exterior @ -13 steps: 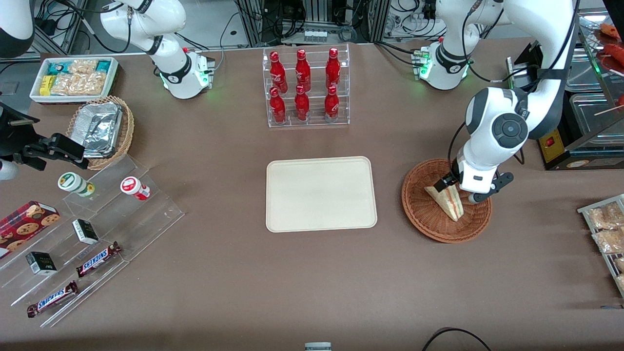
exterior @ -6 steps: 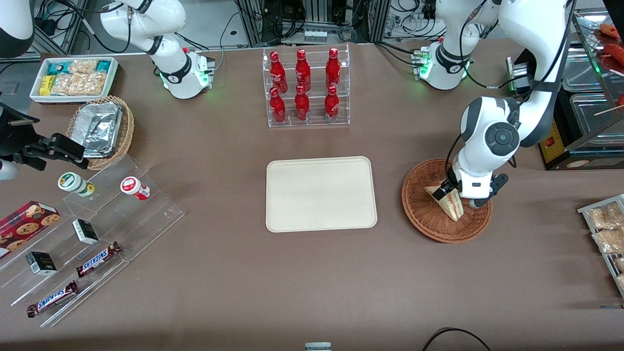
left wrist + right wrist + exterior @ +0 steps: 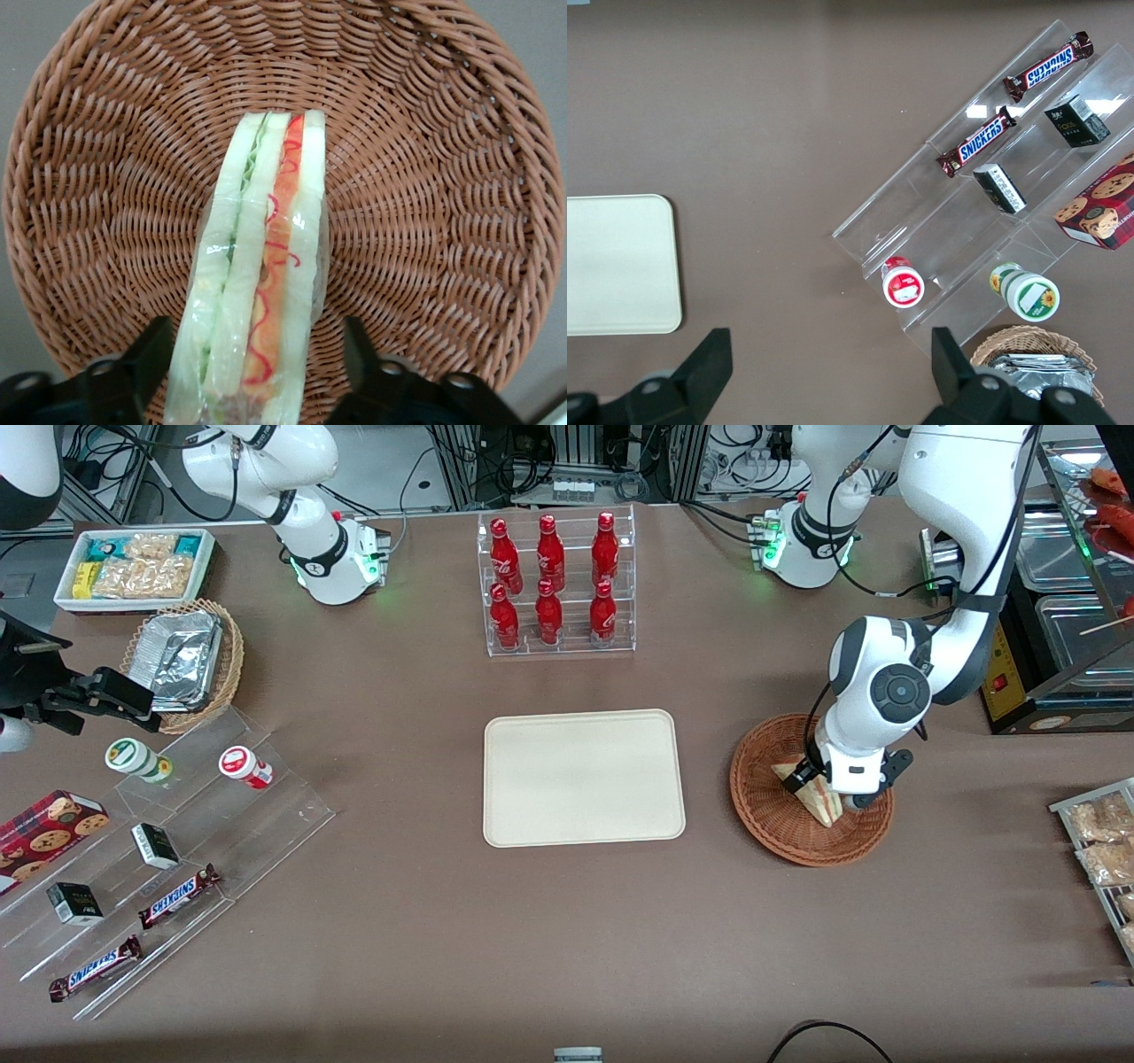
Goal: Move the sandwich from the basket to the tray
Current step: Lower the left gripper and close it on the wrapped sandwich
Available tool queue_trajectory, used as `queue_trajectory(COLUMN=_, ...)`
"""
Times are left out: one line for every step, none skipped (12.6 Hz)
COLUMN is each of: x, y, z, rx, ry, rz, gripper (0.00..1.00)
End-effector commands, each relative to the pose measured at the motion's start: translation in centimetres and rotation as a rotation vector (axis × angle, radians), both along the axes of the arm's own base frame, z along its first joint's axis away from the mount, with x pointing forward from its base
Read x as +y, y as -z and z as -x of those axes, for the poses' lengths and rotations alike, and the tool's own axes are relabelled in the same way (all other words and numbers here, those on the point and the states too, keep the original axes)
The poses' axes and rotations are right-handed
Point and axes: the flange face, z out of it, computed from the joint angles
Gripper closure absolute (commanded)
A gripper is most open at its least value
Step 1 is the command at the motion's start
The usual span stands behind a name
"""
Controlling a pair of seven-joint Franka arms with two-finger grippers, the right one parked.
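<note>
Now the plastic-wrapped triangular sandwich point(image 3: 259, 292) in the reddish-brown wicker basket point(image 3: 461, 204) is straddled by the open hand point(image 3: 257, 376); closing is judged next.

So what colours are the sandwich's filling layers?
Red-orange and green between pale bread on the sandwich, clearest in the left wrist view, where the hand straddles it, open.

Front view – high, looking steeply down over the whole table point(image 3: 425, 921), arms' bases at its farthest edge. Left wrist view – close, straight down into the basket point(image 3: 443, 133), sandwich point(image 3: 261, 292) between the open fingers point(image 3: 146, 354) of the gripper point(image 3: 257, 372). Right wrist view – higher up, facing down; shares the tray point(image 3: 620, 266) and snack rack point(image 3: 992, 186) with the front view.
</note>
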Motion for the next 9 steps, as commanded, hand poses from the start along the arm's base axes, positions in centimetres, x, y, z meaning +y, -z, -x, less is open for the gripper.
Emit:
queue_trajectory(x=0.0, y=0.0, z=0.0, rx=-0.008, ry=-0.010, rz=0.004, gripper=0.87)
queue_trajectory(x=-0.1, y=-0.3, z=0.0, rx=-0.011, ry=-0.007, rz=0.005, gripper=0.91)
queue_trajectory(x=-0.1, y=-0.6, z=0.0, rx=-0.010, ry=-0.004, rz=0.004, gripper=0.91)
queue_trajectory(x=-0.4, y=-1.8, z=0.0, rx=-0.003, ry=0.002, rz=-0.001, gripper=0.91)
queue_trajectory(x=-0.6, y=-3.3, z=-0.3, rx=0.005, ry=0.009, rz=-0.007, gripper=0.91)
queue_trajectory(x=-0.7, y=-4.8, z=-0.6, rx=0.021, ry=0.012, rz=-0.014, gripper=0.91)
queue_trajectory(x=-1.7, y=-6.5, z=-0.9, rx=0.044, ry=0.026, rz=-0.022, gripper=0.91)
queue_trajectory(x=-2.8, y=-7.9, z=-1.3, rx=0.066, ry=0.049, rz=-0.028, gripper=0.91)
queue_trajectory(x=-3.9, y=-8.9, z=-1.0, rx=0.116, ry=0.118, rz=-0.036, gripper=0.91)
